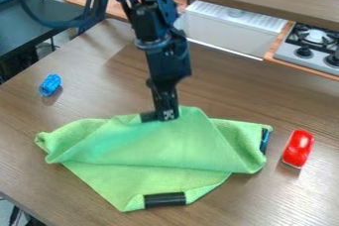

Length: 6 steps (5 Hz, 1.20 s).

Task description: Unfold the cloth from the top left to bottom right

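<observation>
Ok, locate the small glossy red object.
In the camera view, the red object lies on the brown wooden tabletop, just right of the folded green cloth.

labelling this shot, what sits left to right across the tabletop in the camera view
blue object, black strip on the near corner of the green cloth, dark strip by its right edge, red object

The black arm (167, 61) hangs from the top edge (slightly aslant)
</observation>
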Motion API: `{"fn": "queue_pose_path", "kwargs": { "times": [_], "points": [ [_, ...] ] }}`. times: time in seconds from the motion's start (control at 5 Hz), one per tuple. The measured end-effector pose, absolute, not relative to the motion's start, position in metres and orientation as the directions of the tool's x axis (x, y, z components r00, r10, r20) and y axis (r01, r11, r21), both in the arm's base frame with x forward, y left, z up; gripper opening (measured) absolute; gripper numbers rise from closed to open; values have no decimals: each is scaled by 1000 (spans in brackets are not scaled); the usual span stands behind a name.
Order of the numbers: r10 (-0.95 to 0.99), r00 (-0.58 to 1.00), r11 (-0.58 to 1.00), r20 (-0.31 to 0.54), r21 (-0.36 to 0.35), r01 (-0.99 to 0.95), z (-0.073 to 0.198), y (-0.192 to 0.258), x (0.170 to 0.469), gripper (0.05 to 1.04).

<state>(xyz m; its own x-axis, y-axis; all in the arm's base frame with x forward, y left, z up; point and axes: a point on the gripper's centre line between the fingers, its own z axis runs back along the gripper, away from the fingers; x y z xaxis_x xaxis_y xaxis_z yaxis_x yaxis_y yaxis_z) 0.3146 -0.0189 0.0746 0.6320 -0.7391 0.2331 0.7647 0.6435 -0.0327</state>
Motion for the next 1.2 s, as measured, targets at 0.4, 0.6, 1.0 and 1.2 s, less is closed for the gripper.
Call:
{"fn": "queue_pose_path", "kwargs": {
  "times": [0.4, 0.6, 1.0, 1.2],
  "points": [
    [-606, 772, 774, 193, -82, 628, 66, 18, 369, 56],
    [-560, 812, 812, 165, -85, 578, 63, 32, 389, 56],
    [-496, 851, 852, 175, -90, 516, 71, 54, 420, 56],
    [-468, 865, 866, 181, -102, 490, 74, 62, 434, 56]
  ]
}}
